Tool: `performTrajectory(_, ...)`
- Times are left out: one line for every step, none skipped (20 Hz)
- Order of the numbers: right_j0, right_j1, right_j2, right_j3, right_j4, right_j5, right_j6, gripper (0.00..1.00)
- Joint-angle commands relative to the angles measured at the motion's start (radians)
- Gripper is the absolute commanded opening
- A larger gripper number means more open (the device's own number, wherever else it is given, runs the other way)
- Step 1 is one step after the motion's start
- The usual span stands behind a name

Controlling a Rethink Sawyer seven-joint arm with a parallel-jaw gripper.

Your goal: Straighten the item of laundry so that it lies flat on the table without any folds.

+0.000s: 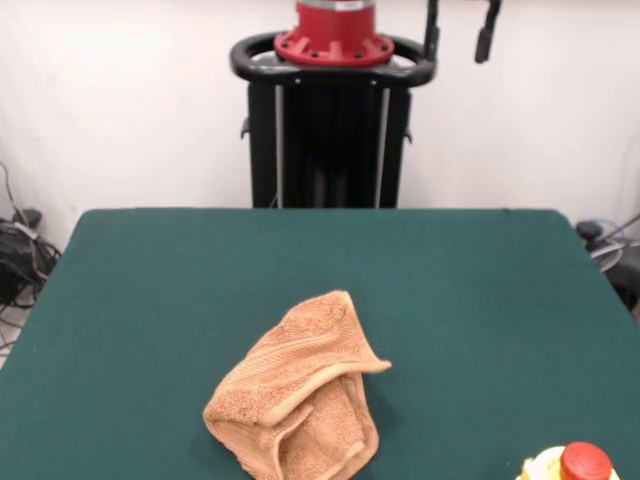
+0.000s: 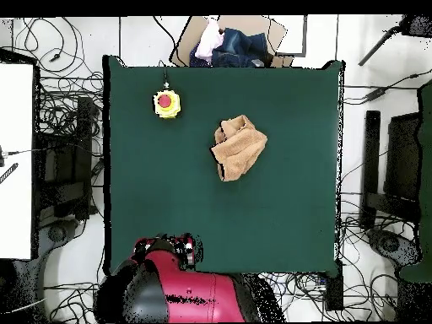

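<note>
The towel point(image 1: 297, 401) lies bunched on the table point(image 1: 150, 300), the button box point(image 1: 570, 466) near it.

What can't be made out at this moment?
- Towel: underside and inner layers hidden by its own folds, both views.
- Gripper: cut off by the front view's top edge.
- Yellow and red button: cut off by the front view's bottom edge.

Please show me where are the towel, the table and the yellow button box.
towel point(image 1: 300, 405): front view, middle of crumpled cloth.
table point(image 1: 150, 290): front view, bare green surface.
yellow button box point(image 2: 166, 103): overhead view, its red top.
</note>
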Motion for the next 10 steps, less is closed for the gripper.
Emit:
performTrajectory(-0.026,0.020,0.022,-0.016,-0.038,0.076,0.056,1.00)
performTrajectory(-0.032,0.025,0.026,-0.019,-0.033,0.078,0.051,1.00)
performTrajectory(-0.036,0.030,0.029,-0.028,-0.034,0.084,0.047,1.00)
performTrajectory(-0.040,0.036,0.032,-0.037,-0.034,0.090,0.043,1.00)
performTrajectory(-0.048,0.044,0.037,-0.043,-0.032,0.094,0.036,1.00)
performTrajectory(-0.056,0.049,0.041,-0.046,-0.030,0.096,0.028,1.00)
performTrajectory(-0.062,0.053,0.045,-0.050,-0.028,0.099,0.023,1.00)
performTrajectory(-0.067,0.057,0.048,-0.053,-0.027,0.102,0.018,1.00)
performTrajectory(-0.070,0.059,0.050,-0.058,-0.028,0.109,0.015,1.00)
performTrajectory(-0.071,0.060,0.050,-0.061,-0.029,0.112,0.016,1.00)
